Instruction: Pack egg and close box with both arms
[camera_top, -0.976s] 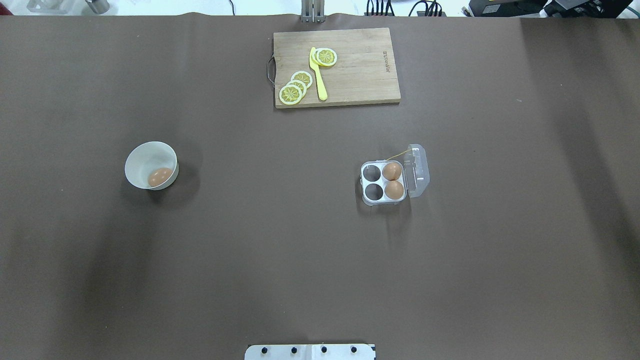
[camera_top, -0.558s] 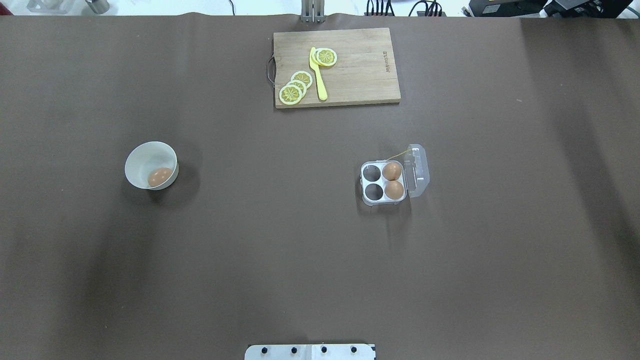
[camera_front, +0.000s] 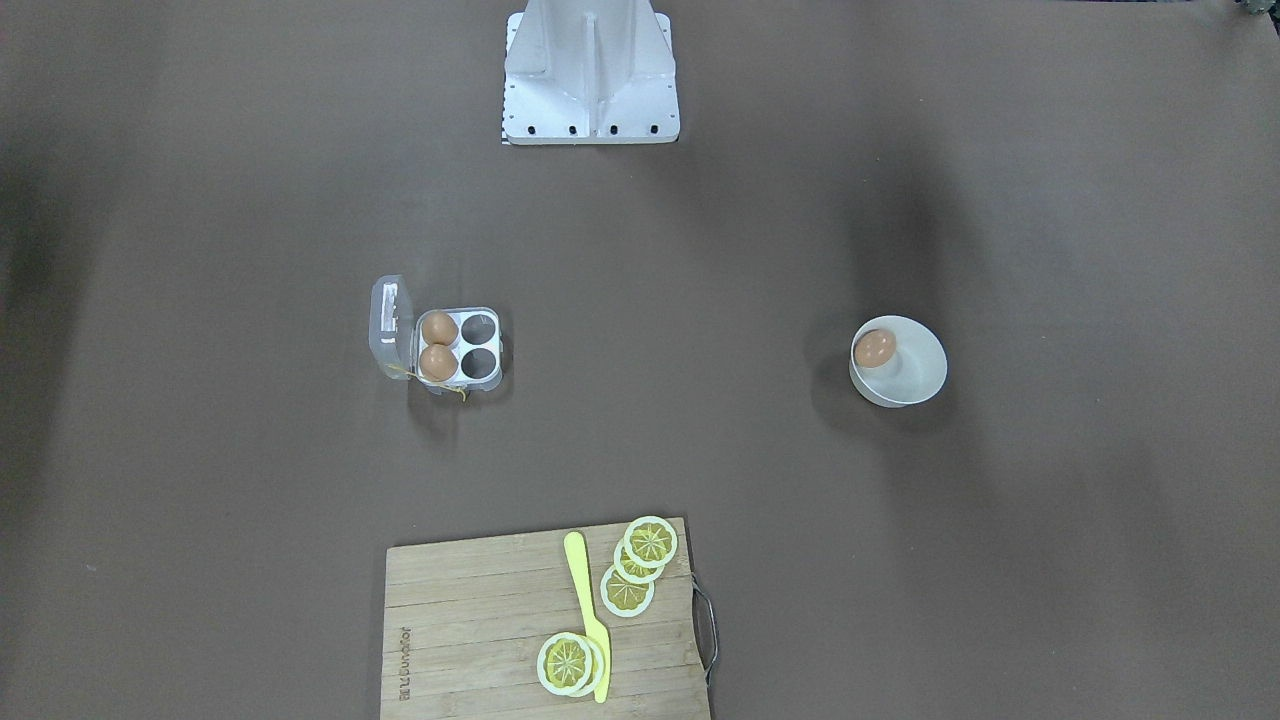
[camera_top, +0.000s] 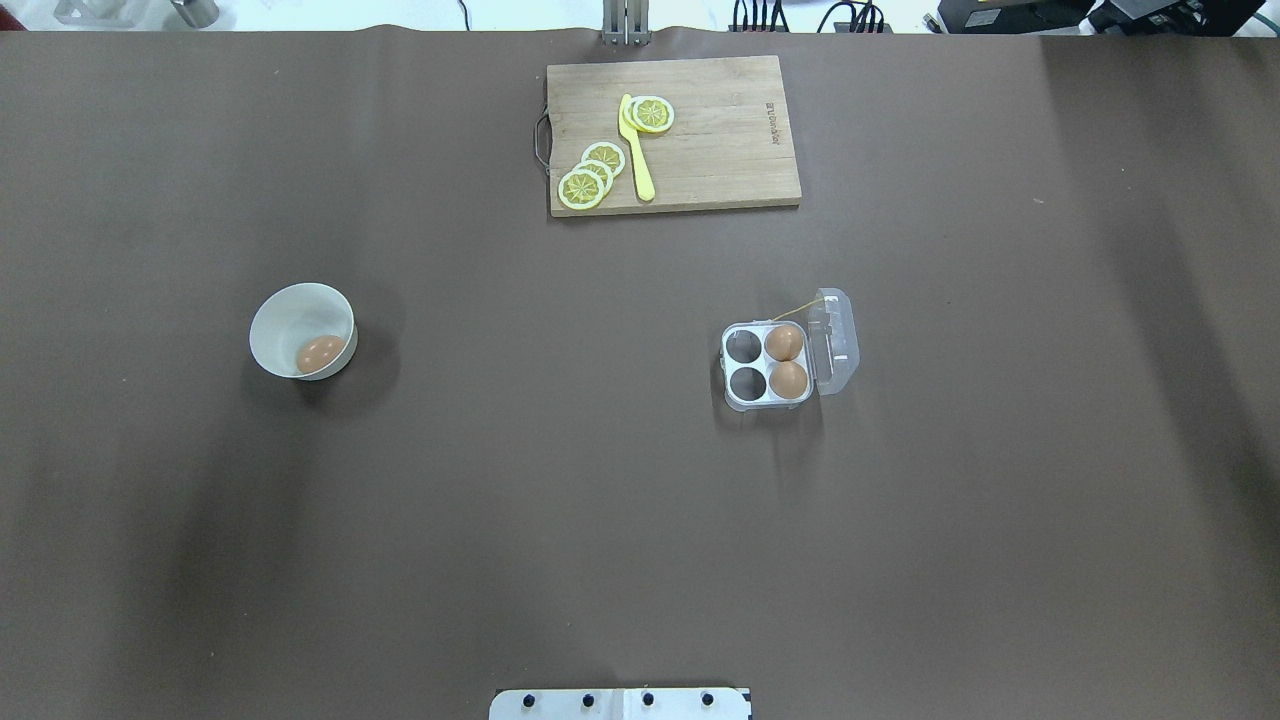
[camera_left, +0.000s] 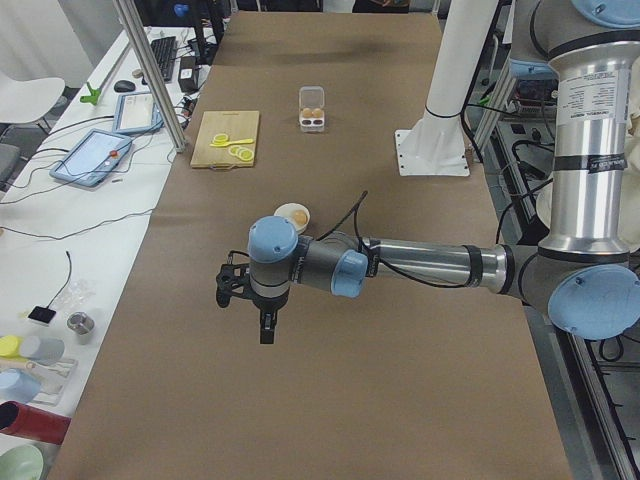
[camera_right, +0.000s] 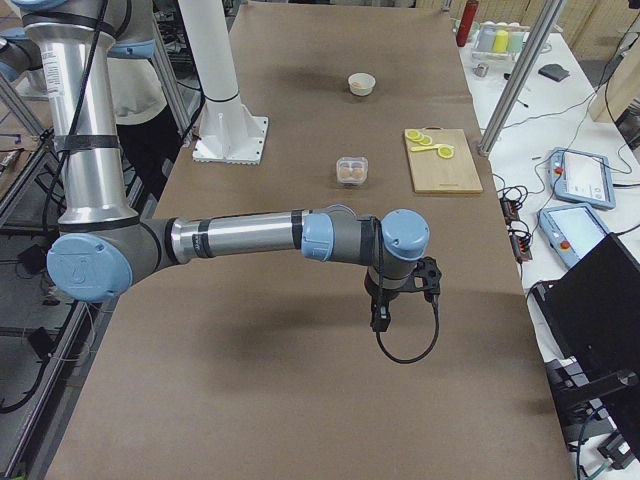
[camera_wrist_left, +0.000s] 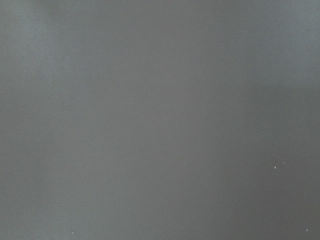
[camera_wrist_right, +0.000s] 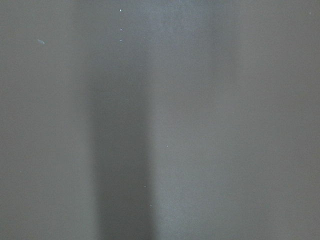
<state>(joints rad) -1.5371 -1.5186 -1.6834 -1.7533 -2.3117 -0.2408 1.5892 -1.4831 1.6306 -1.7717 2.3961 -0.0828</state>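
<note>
Egg (camera_top: 320, 354), smooth, in round white bowl (camera_top: 283, 302); clear plastic box (camera_top: 746, 364); left gripper (camera_left: 264, 330), right gripper (camera_right: 381, 318) state unclear

Left arm (camera_left: 420, 262): silver-grey tubes, pale blue joint caps, thin black cable.
Right arm (camera_right: 240, 234): same silver tubes, blue caps, looping black cable.
Base (camera_front: 590, 100): white, dark bolt holes.
</note>
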